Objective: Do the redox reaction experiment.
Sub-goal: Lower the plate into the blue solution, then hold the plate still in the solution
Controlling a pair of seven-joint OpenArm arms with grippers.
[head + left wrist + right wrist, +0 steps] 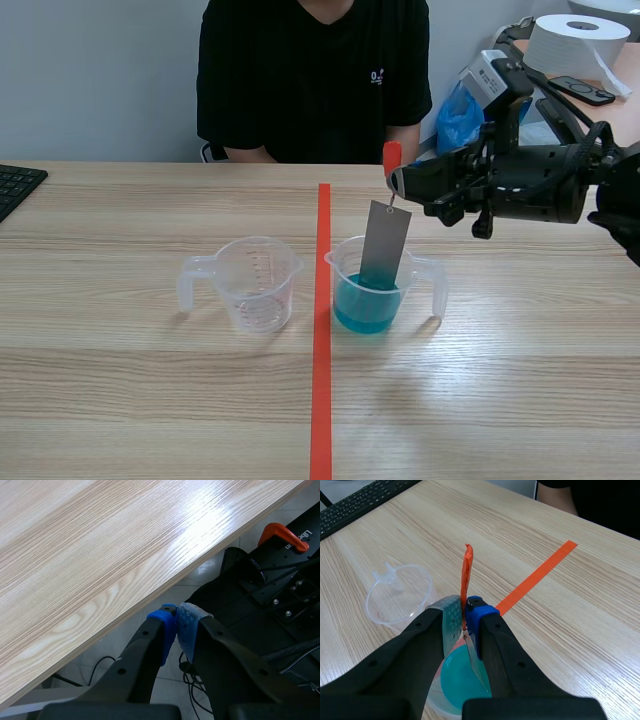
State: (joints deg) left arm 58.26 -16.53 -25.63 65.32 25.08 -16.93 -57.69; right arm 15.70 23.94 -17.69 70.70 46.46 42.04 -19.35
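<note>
The grey metal strip [385, 245] hangs upright with its lower end inside the cup of blue liquid [342, 275], and from the scene view we judge that its bottom edge reaches the blue liquid [362, 308], though how deep it sits we cannot tell. It dangles from an orange tab [391, 157], and the right gripper [395, 182], poised above the cup and slightly to its handle side, has its fingers pinched tight on that tab, with nothing else in its hold. The right wrist view shows the same: tab [467, 575] clamped between the pads, cup directly under the gripper [465, 605]. We take this as the dipping step, metal meeting solution. The next move calls for keeping the strip steady and clear of the cup wall while the reaction shows, then lifting it straight up. An empty cup [255, 285] stands beside the blue one, across the orange tape line [322, 330], both on the wooden counter [120, 380]. Beyond the cup a person [315, 70] sits, and a keyboard [15, 185] lies well apart from it. The left gripper [178, 620] is closed on nothing, pads touching, hanging off the counter's edge, far from the cup.
</note>
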